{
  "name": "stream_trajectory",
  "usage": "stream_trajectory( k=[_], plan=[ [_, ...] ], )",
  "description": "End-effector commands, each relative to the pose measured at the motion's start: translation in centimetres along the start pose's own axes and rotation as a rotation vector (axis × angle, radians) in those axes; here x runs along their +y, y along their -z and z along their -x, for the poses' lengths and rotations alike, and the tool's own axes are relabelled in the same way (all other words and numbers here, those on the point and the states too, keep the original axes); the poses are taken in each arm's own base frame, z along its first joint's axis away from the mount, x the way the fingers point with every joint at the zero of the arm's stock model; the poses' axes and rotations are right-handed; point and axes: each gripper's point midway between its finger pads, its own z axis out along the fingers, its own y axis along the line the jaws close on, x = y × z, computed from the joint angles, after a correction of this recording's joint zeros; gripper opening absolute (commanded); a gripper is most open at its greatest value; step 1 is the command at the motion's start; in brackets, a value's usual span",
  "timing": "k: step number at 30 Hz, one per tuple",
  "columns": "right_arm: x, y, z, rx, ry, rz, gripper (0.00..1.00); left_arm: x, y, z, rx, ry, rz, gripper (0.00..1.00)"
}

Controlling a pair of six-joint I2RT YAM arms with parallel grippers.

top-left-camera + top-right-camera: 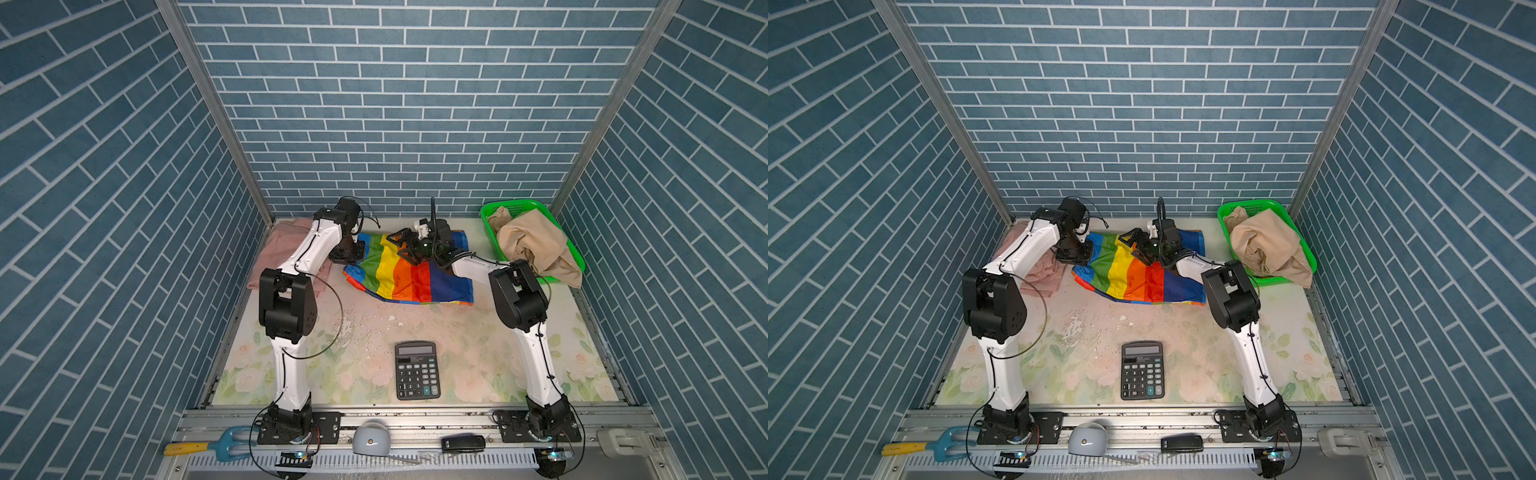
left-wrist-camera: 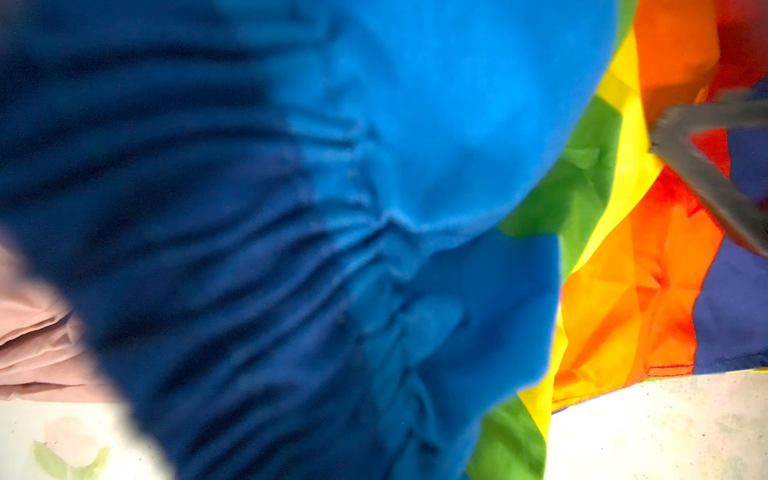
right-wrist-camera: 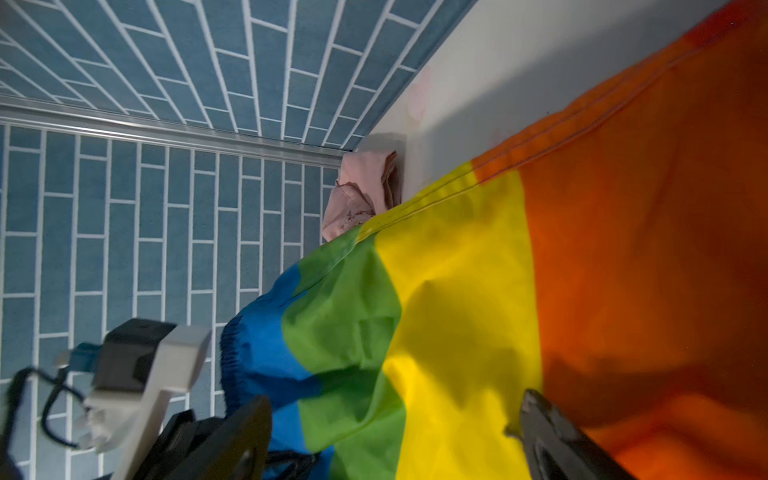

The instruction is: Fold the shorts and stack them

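The rainbow-striped shorts (image 1: 411,278) (image 1: 1133,278) lie spread at the back middle of the table. My left gripper (image 1: 351,253) (image 1: 1077,253) is shut on their gathered blue waist (image 2: 291,208), which is bunched up and hides the jaws in the left wrist view. My right gripper (image 1: 401,245) (image 1: 1133,245) (image 3: 390,415) hovers open over the yellow and orange stripes (image 3: 457,291), nothing between its fingers. The pale pink shorts (image 1: 282,245) (image 1: 1038,274) (image 3: 361,195) lie at the back left, partly under the left arm. The beige shorts (image 1: 532,245) (image 1: 1266,245) are heaped in the basket.
A green mesh basket (image 1: 519,204) (image 1: 1254,203) stands at the back right. A black calculator (image 1: 417,370) (image 1: 1142,370) lies at the front middle. Blue brick-pattern walls close in three sides. Small tools sit on the front rail (image 1: 415,424).
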Motion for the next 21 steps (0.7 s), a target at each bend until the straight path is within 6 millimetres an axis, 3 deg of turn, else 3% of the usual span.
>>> stream_trajectory(
  k=[1,8,12,15,17,21],
  plan=[
    [0.0,-1.6,1.8,-0.04,-0.041,0.047,0.93,-0.4,0.6,0.3,-0.007,-0.01,-0.008,0.0],
    [-2.6,-4.6,4.0,-0.062,0.039,0.026,0.93,-0.5,-0.1,-0.2,0.015,-0.032,-0.015,0.0],
    [-2.9,-5.5,5.4,-0.066,0.032,0.074,0.94,-0.3,-0.3,-0.4,0.022,-0.046,-0.011,0.0],
    [-0.7,-4.4,6.8,-0.062,0.048,0.126,0.98,0.2,-0.4,-0.6,0.034,-0.064,0.021,0.0],
    [0.9,-2.4,8.1,-0.067,0.085,0.113,0.99,0.6,-0.5,-0.7,0.041,-0.077,0.046,0.0],
    [1.4,0.5,9.7,-0.065,0.098,0.056,0.99,1.2,-0.8,-0.7,0.054,-0.09,0.08,0.0]
  ],
)
